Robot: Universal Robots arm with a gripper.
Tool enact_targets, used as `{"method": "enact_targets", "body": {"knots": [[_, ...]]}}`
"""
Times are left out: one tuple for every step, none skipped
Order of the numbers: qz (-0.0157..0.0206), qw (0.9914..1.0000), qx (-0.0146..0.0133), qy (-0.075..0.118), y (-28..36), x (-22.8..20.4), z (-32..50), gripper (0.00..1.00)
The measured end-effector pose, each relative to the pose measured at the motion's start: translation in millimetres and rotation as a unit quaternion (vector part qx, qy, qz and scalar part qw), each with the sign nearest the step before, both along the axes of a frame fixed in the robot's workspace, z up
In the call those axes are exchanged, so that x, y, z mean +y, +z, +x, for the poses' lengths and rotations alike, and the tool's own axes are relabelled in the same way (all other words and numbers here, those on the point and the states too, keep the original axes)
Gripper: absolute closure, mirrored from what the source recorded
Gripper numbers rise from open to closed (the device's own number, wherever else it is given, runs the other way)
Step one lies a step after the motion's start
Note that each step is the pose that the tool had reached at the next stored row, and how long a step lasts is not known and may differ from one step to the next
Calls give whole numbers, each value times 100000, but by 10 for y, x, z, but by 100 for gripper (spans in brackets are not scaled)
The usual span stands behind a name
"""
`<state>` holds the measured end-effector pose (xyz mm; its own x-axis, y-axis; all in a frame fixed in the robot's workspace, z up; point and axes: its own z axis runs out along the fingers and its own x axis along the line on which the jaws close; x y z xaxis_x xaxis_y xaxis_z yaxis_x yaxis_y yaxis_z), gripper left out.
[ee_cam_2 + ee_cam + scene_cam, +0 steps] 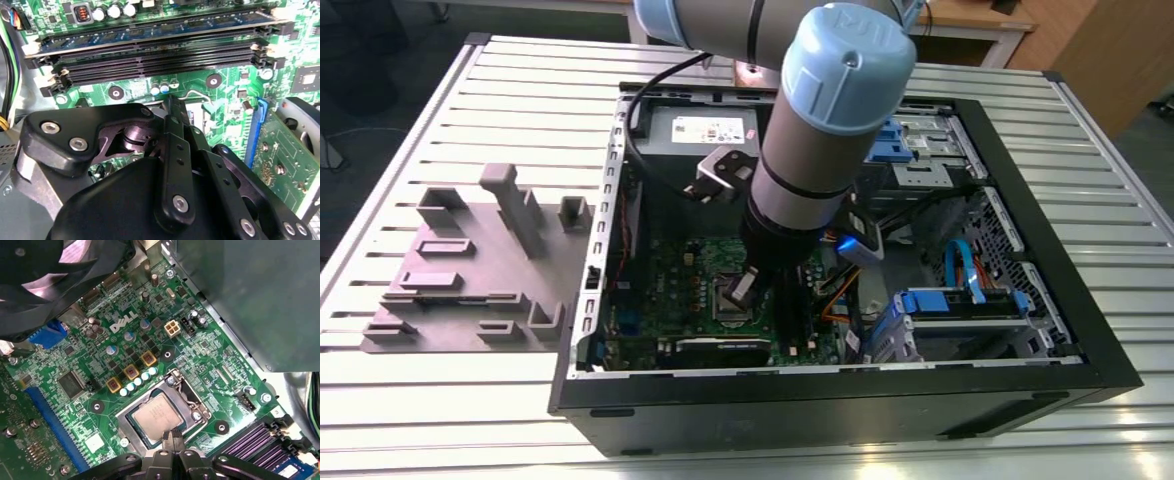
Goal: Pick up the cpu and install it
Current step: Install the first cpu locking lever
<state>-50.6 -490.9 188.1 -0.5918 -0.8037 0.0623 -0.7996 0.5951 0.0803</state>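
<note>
The cpu (156, 416), a small silvery square chip, lies flat inside the metal socket frame (192, 400) on the green motherboard (100, 365). In the first wrist view my gripper (173, 436) hovers at the chip's edge, its two thin fingertips pressed together with nothing between them. The second wrist view shows the same shut black fingers (175, 130) over the board just below the long memory slots (160, 55). In the exterior view the arm reaches straight down into the open computer case, with the gripper (742, 290) just above the socket (720, 310).
The case walls (854, 385) enclose the work area. A grey power-supply box (700, 128) sits at the back, and blue drive cages (961, 305) on the exterior view's right. A black fan (50, 270) and a blue slot (55, 425) flank the socket. A grey fixture (467, 270) stands on the table.
</note>
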Motion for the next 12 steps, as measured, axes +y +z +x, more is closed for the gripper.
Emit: {"method": "enact_targets", "body": {"knots": [[1,100000,0,0,0,-7,0,90],[2,100000,5,-2,0,-14,0,90],[6,100000,2,0,0,-21,1,90],[12,100000,3,-2,0,-28,2,90],[17,100000,2,-4,-1,-37,2,90],[18,100000,2,-4,-1,-46,4,90],[16,100000,3,-5,-1,-57,4,90],[11,100000,8,-7,-1,-67,5,90],[4,100000,8,-4,0,-77,7,90],[1,100000,12,-4,0,-83,8,90],[1,100000,12,-4,0,-88,11,90],[-11,100000,17,-7,0,-91,14,90]]}}
